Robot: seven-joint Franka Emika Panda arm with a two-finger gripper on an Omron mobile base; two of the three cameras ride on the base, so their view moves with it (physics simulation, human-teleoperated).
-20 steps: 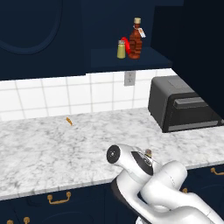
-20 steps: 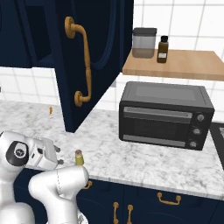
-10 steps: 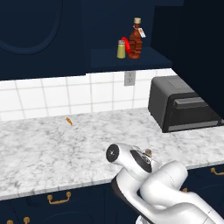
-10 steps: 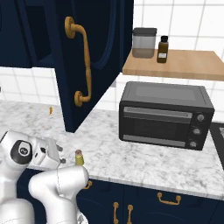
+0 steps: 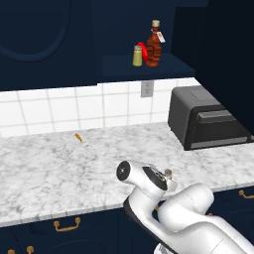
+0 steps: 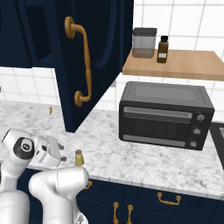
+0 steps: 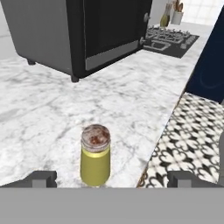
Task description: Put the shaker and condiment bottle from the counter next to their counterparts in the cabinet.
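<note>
A small yellow-olive shaker (image 7: 95,155) with a speckled grey cap stands upright on the white marble counter (image 5: 59,168), close to its front edge. My gripper (image 7: 111,179) is low behind it and open. The shaker stands a little ahead of the two fingertips (image 7: 41,178), not yet between them. In the right base view the shaker (image 6: 79,157) is just right of the gripper (image 6: 61,154). On the navy cabinet shelf (image 5: 168,67) stand the dark red-brown condiment bottle (image 5: 154,44), a bright red squeeze bottle (image 5: 143,50) partly hidden behind it, and a second shaker (image 5: 137,56).
A black toaster oven (image 6: 166,116) stands on the counter to the right. The open cabinet door (image 6: 94,57) with its brass handle hangs over the counter. A wooden shelf (image 6: 175,65) carries a jar and a dark bottle. A small orange thing (image 5: 78,137) lies near the tiled wall.
The hand has edged slightly toward the counter shaker. The jaws stay open and nothing else has moved.
</note>
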